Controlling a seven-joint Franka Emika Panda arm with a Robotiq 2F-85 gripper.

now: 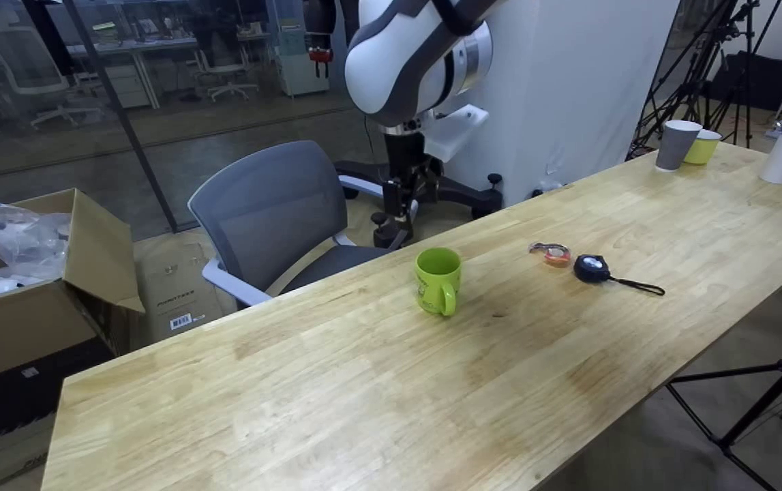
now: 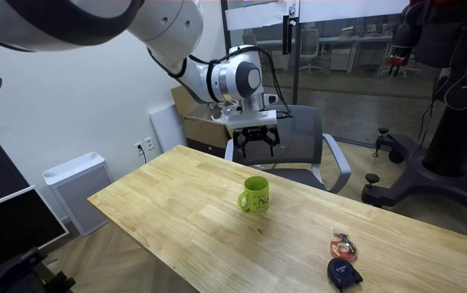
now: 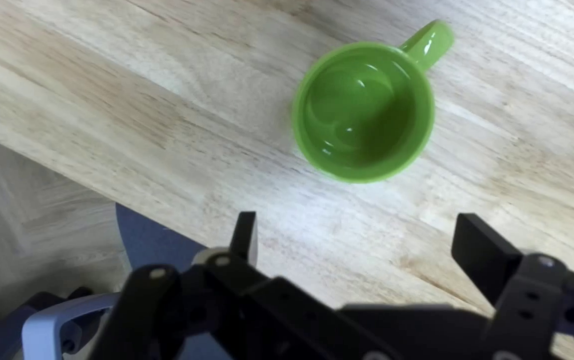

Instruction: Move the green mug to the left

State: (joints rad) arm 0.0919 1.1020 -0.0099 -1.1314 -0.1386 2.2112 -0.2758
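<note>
- The gripper (image 3: 355, 230) hung above the table (image 3: 131, 110); its jaws stood wide apart, with nothing between them.
- In the wrist view, the green mug (image 3: 362, 112) stood upright at twelve o'clock from it; if the descent began too early, the fingers (image 3: 484, 257) could miss it, or press its top and tip it.
- The handle (image 3: 429, 46) pointed between one and two o'clock; a badly turned grasp could catch it.
- From the mug, the table's edge was near, at eight o'clock; a hard push there could drop it toward the chair (image 3: 149, 235).
</note>
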